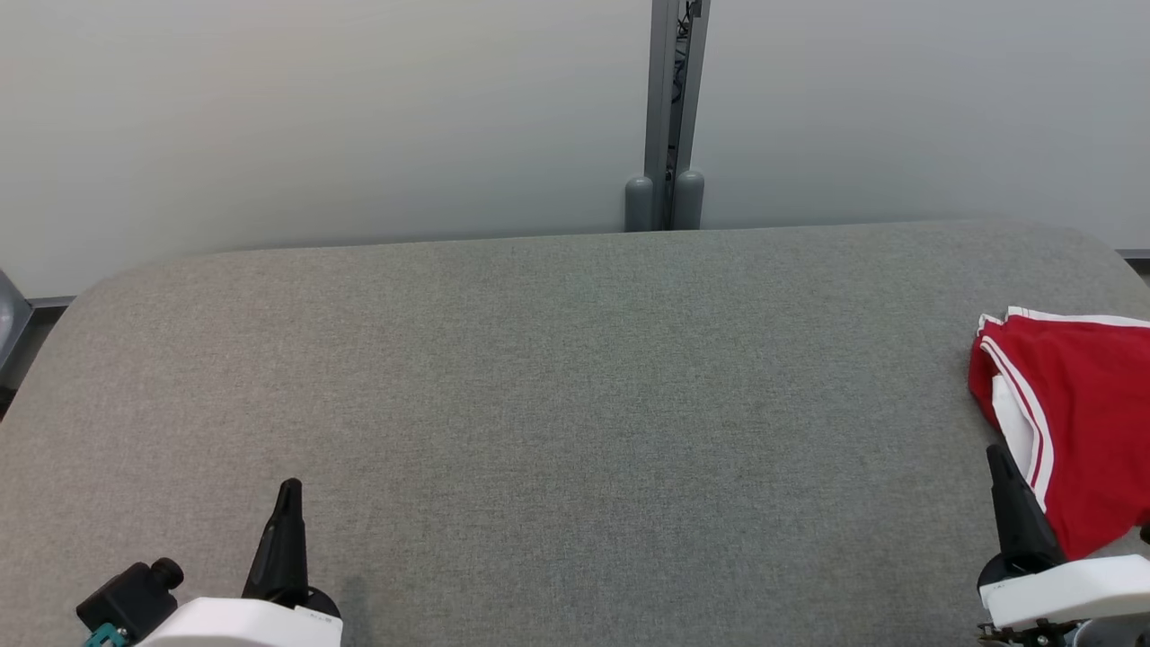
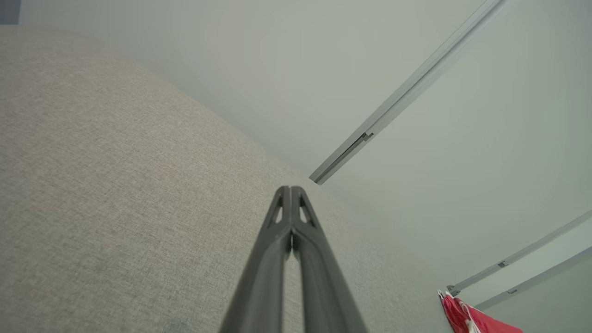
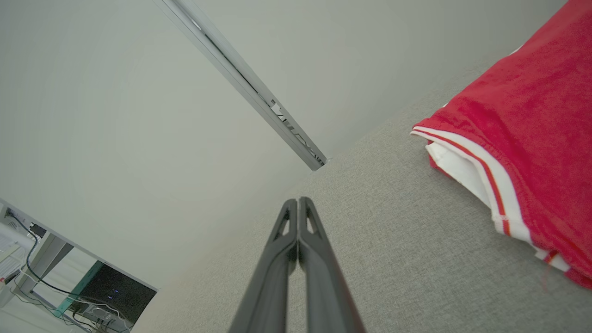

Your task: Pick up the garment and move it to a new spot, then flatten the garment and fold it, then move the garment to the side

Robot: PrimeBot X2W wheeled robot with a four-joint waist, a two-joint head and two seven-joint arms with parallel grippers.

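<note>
I am holding both pairs of jaws pressed fully together, and neither is gripping anything. My left gripper (image 1: 289, 494) is hanging well above the near left of the table (image 1: 539, 377), its fingers pointing out across the grey cloth top toward the wall (image 1: 314, 117). My right gripper (image 1: 995, 454) is hanging at the near right, its tip well above the level of the garment (image 1: 1078, 404). It is not touching the cloth.

The garment is lying at the table's right end, well apart from my left gripper. It is red with white striped trim and is running out past the head view's right edge. In the right wrist view it is looking doubled over, with a trimmed hem lying on top of a white layer, and fairly flat rather than heaped.

I am judging that this is fitting two stages alike. It could be a garment lying at the side to be picked up and carried to a new spot, or one folded and set aside as the task is asking. The pictures are not settling which, so I am naming no move. One caution is holding for either. I am minding the right tip if it comes down near that hem, since a closed tip dragging sideways could be snagging the trim and pulling the layers askew.

As for containers, the table is doing the only bearing here, and it is bearing the garment at its right end.
</note>
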